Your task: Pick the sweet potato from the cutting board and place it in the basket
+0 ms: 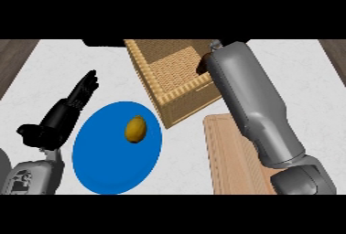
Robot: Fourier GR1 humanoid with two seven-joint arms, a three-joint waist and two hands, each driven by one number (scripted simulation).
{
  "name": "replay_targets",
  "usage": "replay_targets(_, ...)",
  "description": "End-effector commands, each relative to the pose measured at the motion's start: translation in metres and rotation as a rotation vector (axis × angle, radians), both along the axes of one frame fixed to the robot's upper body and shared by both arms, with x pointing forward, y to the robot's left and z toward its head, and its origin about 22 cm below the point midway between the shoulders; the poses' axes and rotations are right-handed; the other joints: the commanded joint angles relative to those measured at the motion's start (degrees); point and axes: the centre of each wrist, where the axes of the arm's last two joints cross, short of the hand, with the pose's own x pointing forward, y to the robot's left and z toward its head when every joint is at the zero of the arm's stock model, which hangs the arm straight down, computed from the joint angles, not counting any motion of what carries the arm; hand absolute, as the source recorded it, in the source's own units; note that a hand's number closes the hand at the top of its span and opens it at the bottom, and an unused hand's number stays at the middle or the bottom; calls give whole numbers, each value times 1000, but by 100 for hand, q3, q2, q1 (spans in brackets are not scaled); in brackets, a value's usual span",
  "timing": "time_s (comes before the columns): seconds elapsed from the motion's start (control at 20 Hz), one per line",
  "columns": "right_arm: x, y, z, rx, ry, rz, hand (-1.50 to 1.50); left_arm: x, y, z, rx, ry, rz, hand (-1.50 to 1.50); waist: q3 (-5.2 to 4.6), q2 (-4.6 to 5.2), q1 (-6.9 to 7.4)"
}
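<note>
The sweet potato cannot be seen; it is judged to be hidden in the right robot hand (201, 67), whose fingers are concealed by the forearm inside the basket (177, 93), so their state cannot be told. The cutting board (226, 155) lies bare beside the basket. For a good release, the load should be lowered close to the basket floor before anything is let go. The left robot hand (82, 91) rests spread on the surface (94, 59), beside a blue plate (101, 164) carrying a yellow fruit (136, 129). No writing is visible.
</note>
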Motion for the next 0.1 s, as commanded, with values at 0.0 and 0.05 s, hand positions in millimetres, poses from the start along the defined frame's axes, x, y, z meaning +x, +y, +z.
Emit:
replay_targets(0.0, -6, -3, 29, 272, -75, -17, -150, -5, 0, -7, -1, 2, 19, 0, 1, -41, -90)
replay_targets(0.05, -6, -11, 7, 308, -71, -26, -150, -6, 3, -8, 6, 0, 18, 0, 2, -28, -71)
